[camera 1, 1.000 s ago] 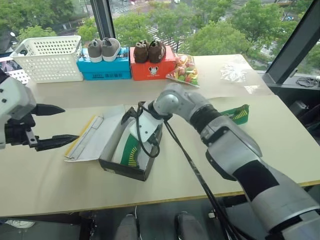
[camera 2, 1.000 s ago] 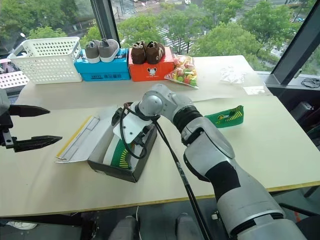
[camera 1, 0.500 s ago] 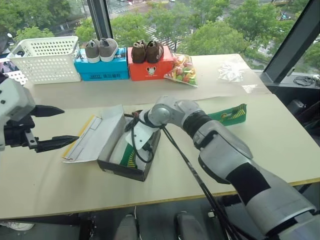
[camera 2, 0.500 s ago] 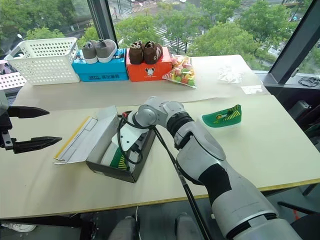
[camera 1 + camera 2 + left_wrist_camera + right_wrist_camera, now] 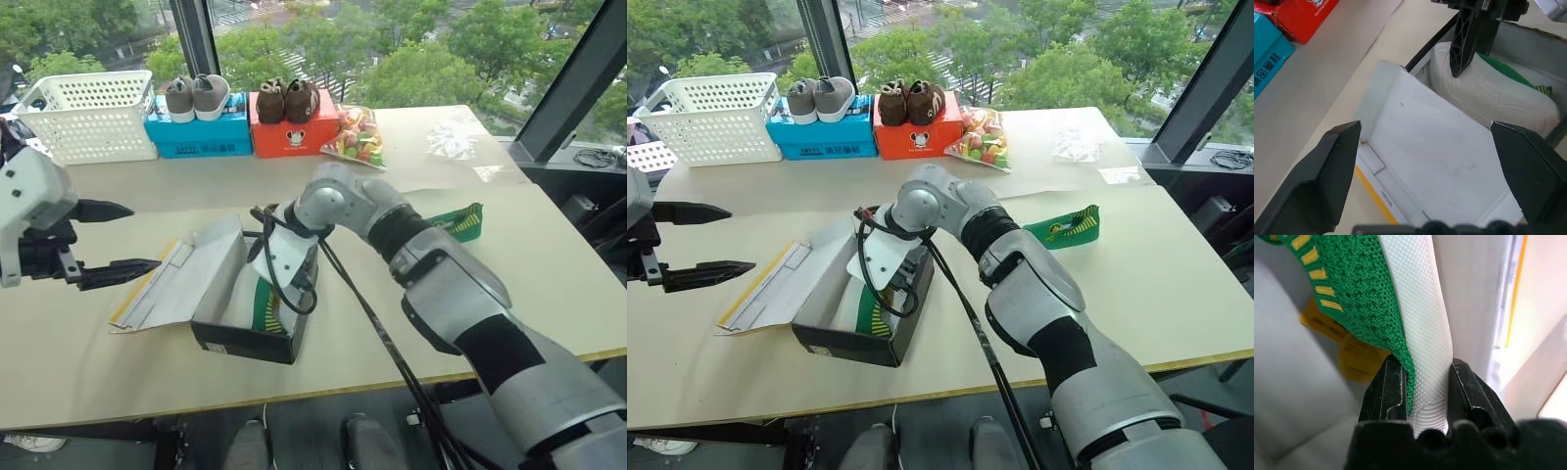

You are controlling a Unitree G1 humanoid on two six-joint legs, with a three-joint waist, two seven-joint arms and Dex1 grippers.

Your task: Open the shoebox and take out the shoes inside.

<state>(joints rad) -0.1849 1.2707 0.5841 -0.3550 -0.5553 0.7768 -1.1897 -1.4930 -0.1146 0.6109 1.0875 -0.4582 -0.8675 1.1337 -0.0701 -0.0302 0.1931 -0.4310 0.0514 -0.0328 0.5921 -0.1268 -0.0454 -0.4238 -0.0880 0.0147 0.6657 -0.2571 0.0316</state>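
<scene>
The shoebox (image 5: 242, 340) lies open on the table, black walls up, its lid (image 5: 184, 279) flipped flat to the left with the white inside showing. One green shoe (image 5: 1376, 298) with yellow striped trim stands on edge inside the box. My right gripper (image 5: 1424, 366) reaches down into the box and is shut on this shoe's pale sole and green upper. A second green shoe (image 5: 458, 222) lies on the table to the right of the box. Left of the lid, my left gripper (image 5: 144, 236) hovers open and holds nothing.
Along the far edge stand a white basket (image 5: 93, 113), a blue box (image 5: 201, 135) topped with grey shoes, an orange-red box (image 5: 294, 132) topped with brown shoes, a bag of sweets (image 5: 355, 135) and a clear wrapper (image 5: 453, 140). A black cable loops at my right wrist.
My right gripper has gone from open to shut on the green shoe inside the box. The left gripper has stayed in place and open.
</scene>
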